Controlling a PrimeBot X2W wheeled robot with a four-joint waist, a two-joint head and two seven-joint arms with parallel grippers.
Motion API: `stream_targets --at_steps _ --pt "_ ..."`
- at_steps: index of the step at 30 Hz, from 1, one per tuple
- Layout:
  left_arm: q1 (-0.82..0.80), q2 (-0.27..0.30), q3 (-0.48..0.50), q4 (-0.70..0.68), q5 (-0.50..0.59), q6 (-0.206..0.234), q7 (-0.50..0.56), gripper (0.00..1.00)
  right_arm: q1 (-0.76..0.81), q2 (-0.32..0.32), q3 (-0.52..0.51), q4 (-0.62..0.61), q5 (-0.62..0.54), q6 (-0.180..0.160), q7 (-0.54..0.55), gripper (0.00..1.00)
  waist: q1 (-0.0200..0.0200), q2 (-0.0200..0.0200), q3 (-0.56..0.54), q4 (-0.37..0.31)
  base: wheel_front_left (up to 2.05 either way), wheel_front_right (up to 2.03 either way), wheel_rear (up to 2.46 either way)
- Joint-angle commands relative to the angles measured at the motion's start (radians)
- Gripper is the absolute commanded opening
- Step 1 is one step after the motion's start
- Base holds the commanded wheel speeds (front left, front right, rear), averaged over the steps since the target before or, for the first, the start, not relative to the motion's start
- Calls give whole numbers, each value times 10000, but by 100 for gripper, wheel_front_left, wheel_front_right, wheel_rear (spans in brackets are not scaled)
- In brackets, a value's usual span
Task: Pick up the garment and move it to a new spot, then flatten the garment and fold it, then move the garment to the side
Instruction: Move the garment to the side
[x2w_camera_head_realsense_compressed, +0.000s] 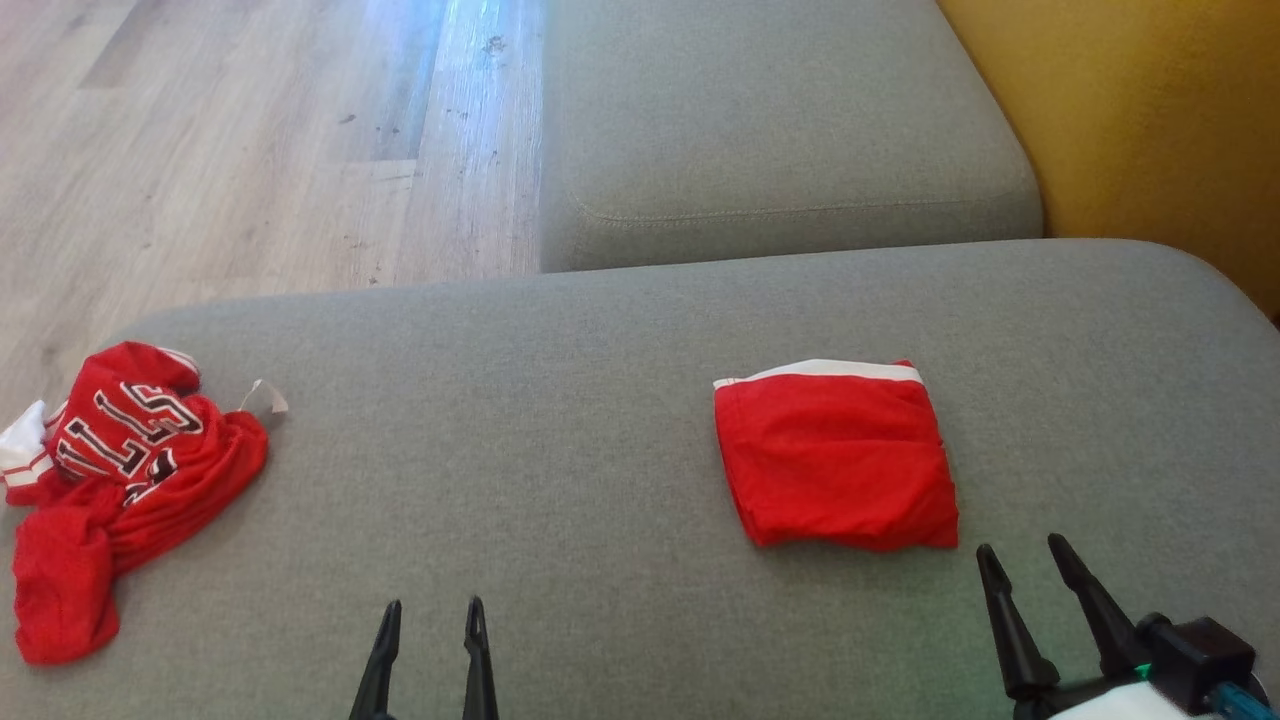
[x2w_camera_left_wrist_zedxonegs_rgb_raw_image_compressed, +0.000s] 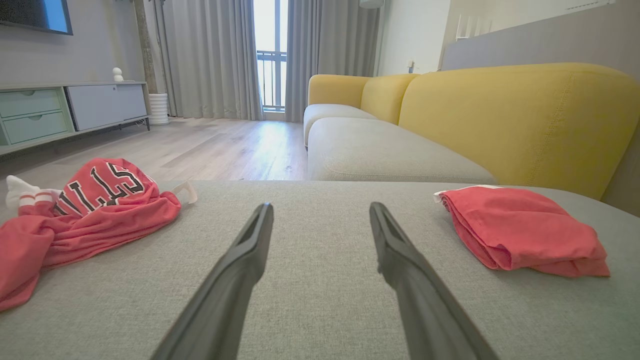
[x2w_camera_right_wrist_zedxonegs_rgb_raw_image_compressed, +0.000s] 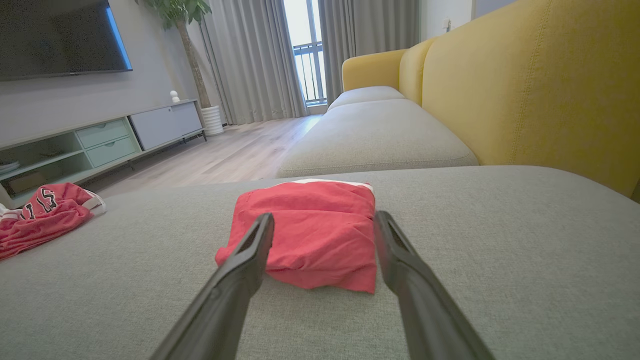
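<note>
Two red pieces lie on the grey cushion (x2w_camera_head_realsense_compressed: 560, 400). The folded garment (x2w_camera_head_realsense_compressed: 835, 465) sits toward the right with its white band on the far edge, and a crumpled jersey (x2w_camera_head_realsense_compressed: 120, 480) lies well apart at the left edge. The right gripper (x2w_camera_head_realsense_compressed: 1021, 543) waits just beside the folded garment's near right corner, fingers spread and empty, likely lined up to shift it aside. The left gripper (x2w_camera_head_realsense_compressed: 433, 602), fingers also apart and holding nothing, hangs over bare cushion between the two pieces.

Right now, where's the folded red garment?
Head view: the folded red garment lies right of centre on the grey cushion, ahead of the right gripper; the crumpled jersey sits far left.
</note>
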Motion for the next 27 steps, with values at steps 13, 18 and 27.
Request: stream_targets --at_steps 13,18,27 --pt "-425 -45 249 -203 160 54 -67 100 -252 -165 115 -214 -107 -9 -135 100 0 -1 111 21 0 0 0" --pt "-531 -45 186 -264 177 51 -67 100 -332 -159 90 -261 -28 -9 -135 100 0 -1 376 66 0 0 0" --pt "-1024 -45 -140 -294 99 -3 -67 100 -1652 -611 130 148 330 -9 -129 100 0 -1 1690 228 0 0 0"
